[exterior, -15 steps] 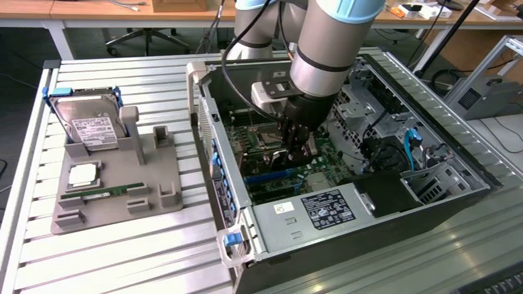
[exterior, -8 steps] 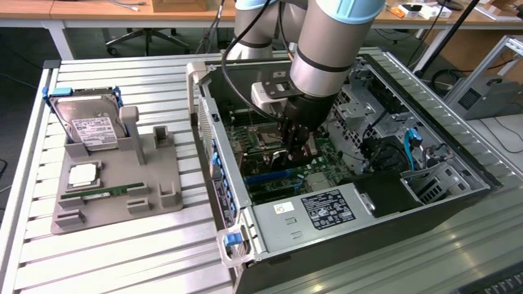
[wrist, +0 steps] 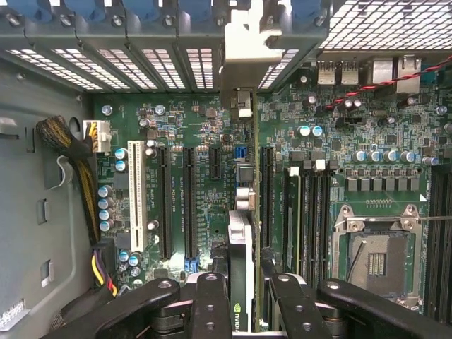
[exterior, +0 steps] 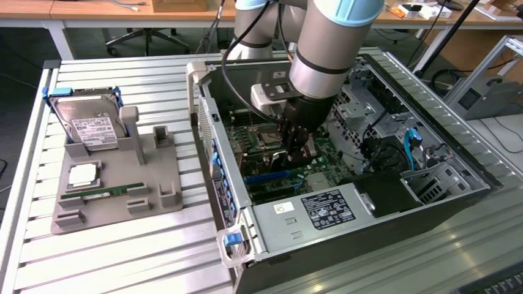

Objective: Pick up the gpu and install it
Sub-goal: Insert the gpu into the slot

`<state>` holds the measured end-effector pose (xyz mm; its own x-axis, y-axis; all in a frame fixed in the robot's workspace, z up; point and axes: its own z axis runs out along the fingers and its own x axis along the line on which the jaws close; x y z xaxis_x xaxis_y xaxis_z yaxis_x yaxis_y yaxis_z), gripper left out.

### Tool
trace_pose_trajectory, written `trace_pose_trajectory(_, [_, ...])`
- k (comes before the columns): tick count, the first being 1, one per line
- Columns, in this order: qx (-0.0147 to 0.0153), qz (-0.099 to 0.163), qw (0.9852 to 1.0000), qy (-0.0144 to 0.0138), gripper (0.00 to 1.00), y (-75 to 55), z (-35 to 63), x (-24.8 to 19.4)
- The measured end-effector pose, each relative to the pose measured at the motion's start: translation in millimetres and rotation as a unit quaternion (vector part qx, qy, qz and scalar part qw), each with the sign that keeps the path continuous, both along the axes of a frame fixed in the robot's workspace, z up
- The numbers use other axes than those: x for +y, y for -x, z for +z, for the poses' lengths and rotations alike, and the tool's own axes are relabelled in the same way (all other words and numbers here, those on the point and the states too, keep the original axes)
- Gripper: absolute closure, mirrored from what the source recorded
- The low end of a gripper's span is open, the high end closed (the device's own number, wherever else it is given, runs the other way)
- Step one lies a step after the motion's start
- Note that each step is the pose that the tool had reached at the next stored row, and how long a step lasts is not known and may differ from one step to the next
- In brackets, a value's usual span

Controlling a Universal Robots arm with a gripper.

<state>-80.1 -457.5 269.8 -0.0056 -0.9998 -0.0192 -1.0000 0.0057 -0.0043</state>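
Right, I'm looking down into the open computer case (exterior: 368,239), which lies on its side on the slatted table (exterior: 122,257). The arm reaches down into it, and the tool (exterior: 296,139) hangs low over the motherboard (wrist: 212,120), near the middle of the board.

On the wrist view I've got the gpu (wrist: 240,244) edge-on, pinched between the two fingers (wrist: 210,304). The tool is roughly half closed, clamped on the card's two faces. The card stands on its edge above the board, with its long side running the same way as the black expansion slots (wrist: 164,205). It lines up with the slot just beside the memory sockets (wrist: 311,212). Its silver bracket (wrist: 244,63) is up against the case's rear wall, among the slot openings there. Whether the card's lower edge is actually down in the slot, I can't tell from here. The processor socket (wrist: 378,258) sits beyond the memory sockets, well apart from the card.

Out on the table, at the exterior view's left, the grey holder (exterior: 155,177) carries the hard drive (exterior: 90,125) propped at a tilt. It also holds a processor chip (exterior: 84,174) and the green memory stick (exterior: 114,191).
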Motion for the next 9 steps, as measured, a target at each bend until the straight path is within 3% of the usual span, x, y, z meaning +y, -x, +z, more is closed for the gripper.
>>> trace_pose_trajectory(9, [0.0000,0.000,1.0000,0.0000,0.73,2.1,-0.2,0.0])
